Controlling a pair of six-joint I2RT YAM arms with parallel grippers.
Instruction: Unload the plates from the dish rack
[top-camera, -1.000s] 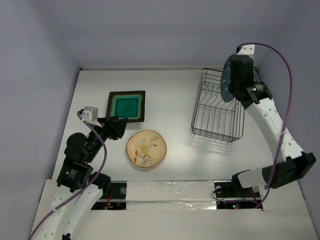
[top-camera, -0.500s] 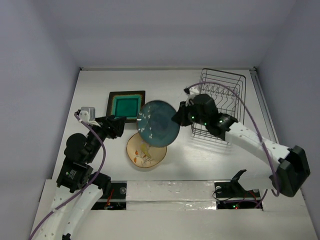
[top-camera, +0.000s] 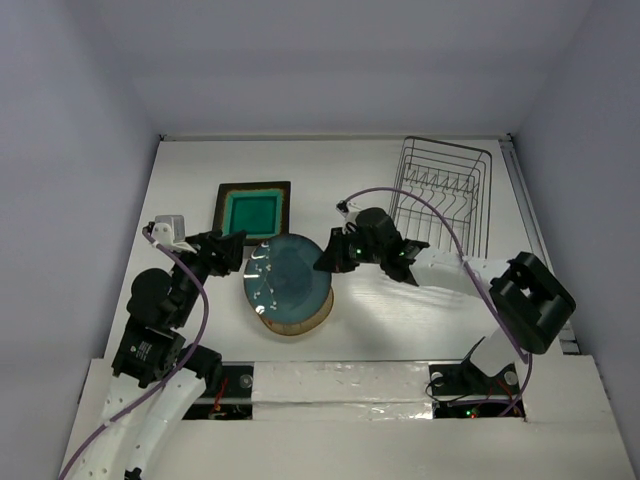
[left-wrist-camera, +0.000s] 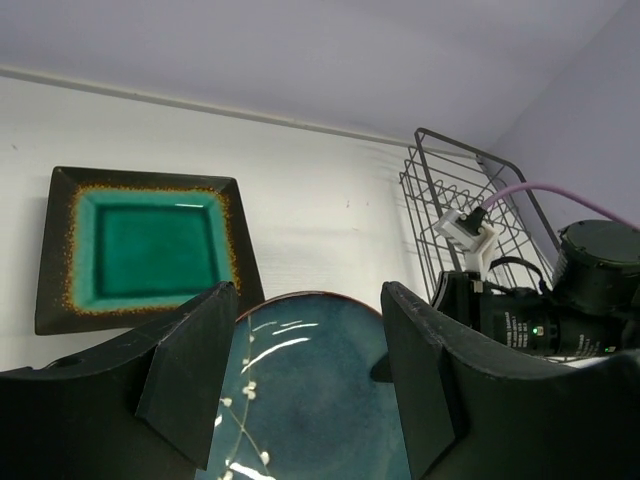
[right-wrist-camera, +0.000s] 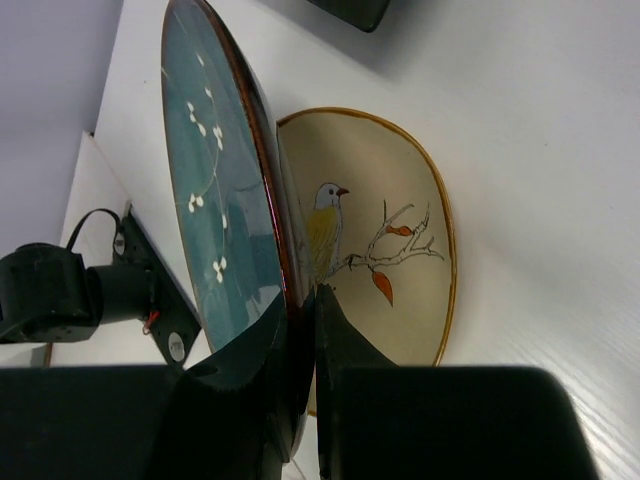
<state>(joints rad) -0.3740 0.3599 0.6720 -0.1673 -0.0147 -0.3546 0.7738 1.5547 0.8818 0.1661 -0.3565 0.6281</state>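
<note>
My right gripper (top-camera: 332, 255) is shut on the rim of the round blue-glazed plate (top-camera: 286, 280) and holds it tilted just above a cream plate with a bird picture (right-wrist-camera: 385, 250). The blue plate also shows in the right wrist view (right-wrist-camera: 215, 190) and the left wrist view (left-wrist-camera: 320, 400). The square teal-centred plate (top-camera: 252, 211) lies flat on the table behind it. The dark wire dish rack (top-camera: 440, 205) stands at the back right and holds no plates that I can see. My left gripper (top-camera: 232, 248) is open and empty, just left of the blue plate.
White walls close in the table on the left, back and right. The right arm stretches across the table from the right side to the middle. A pale taped strip (top-camera: 340, 385) runs along the near edge.
The right arm carried the blue plate out of the rack, swung it left, and lowered it over the cream bird plate. The left arm barely moved.
</note>
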